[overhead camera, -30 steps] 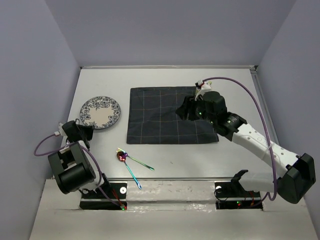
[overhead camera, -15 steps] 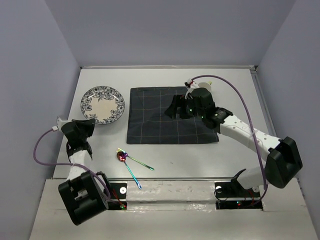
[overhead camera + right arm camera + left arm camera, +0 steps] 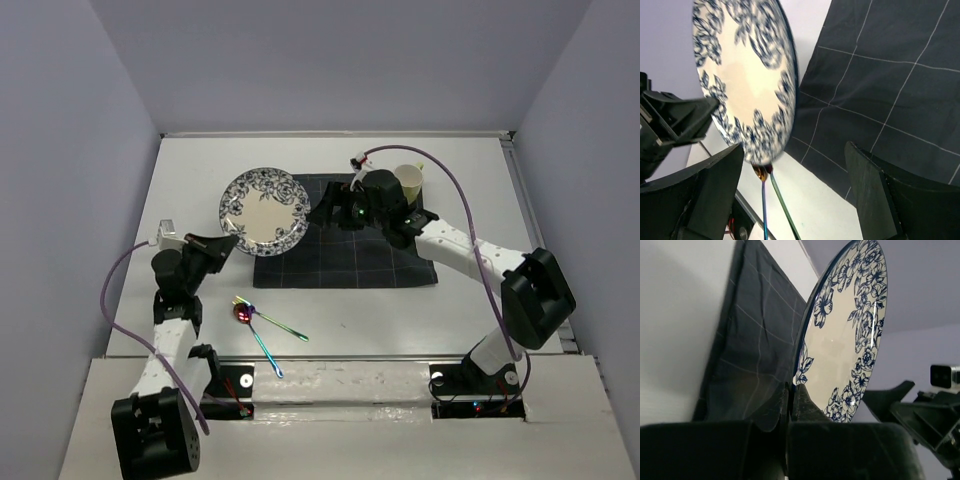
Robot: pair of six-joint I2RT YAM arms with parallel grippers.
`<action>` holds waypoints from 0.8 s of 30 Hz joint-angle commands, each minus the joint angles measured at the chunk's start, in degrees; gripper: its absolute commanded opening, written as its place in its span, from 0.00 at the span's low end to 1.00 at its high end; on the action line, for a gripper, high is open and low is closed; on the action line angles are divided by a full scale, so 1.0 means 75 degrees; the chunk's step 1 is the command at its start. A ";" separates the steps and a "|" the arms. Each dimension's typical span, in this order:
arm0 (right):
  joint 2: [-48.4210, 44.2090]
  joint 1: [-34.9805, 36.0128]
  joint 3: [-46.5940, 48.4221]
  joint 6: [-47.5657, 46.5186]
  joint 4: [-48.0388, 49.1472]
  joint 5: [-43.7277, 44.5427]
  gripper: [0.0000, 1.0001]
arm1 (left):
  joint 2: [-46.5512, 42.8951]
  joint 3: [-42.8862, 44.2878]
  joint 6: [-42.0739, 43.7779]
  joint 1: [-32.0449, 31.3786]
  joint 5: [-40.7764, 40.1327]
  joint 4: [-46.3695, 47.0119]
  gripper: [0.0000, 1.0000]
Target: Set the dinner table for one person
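Over the white dinner table (image 3: 200,170), at the left edge of the dark checked cloth (image 3: 350,255), the bare floral plate (image 3: 263,212) hangs tilted, pinched by its rim alone in the left gripper (image 3: 225,242), so it may slip or strike the spread, empty right gripper (image 3: 322,210) nearby; what the mug holds cannot be told.

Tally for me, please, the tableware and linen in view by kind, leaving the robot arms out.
plate: 1
checked cloth: 1
mug: 1
iridescent cutlery pieces: 2
Total: 5
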 commanded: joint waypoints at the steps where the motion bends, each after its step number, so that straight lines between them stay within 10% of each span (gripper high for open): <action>1: 0.0033 0.0050 0.0148 0.0136 0.0591 0.0127 0.88 | -0.0524 -0.0073 -0.0841 -0.0574 0.0875 0.1621 0.00; 5: -0.0013 0.0050 -0.0109 0.0265 0.0626 0.0396 0.80 | -0.0689 -0.0273 -0.0935 -0.0846 0.1251 0.1750 0.00; 9: -0.0282 0.0050 -0.0835 0.0639 0.1118 0.0514 0.51 | -0.0666 -0.0309 -0.0784 -0.0904 0.1835 0.1774 0.00; 12: -0.0516 0.0050 -0.1222 0.0885 0.1212 0.0643 0.01 | -0.0642 -0.0285 -0.0573 -0.0963 0.2024 0.1692 0.00; 15: -0.1149 0.0050 -0.2147 0.1516 0.1750 0.0994 0.00 | -0.0502 -0.0016 0.0328 -0.0975 0.2095 0.0795 0.02; 24: -0.2169 -0.0254 -0.3238 0.2444 0.2009 0.2236 0.00 | -0.1333 0.1588 0.3164 -0.1326 0.0550 -0.2697 0.92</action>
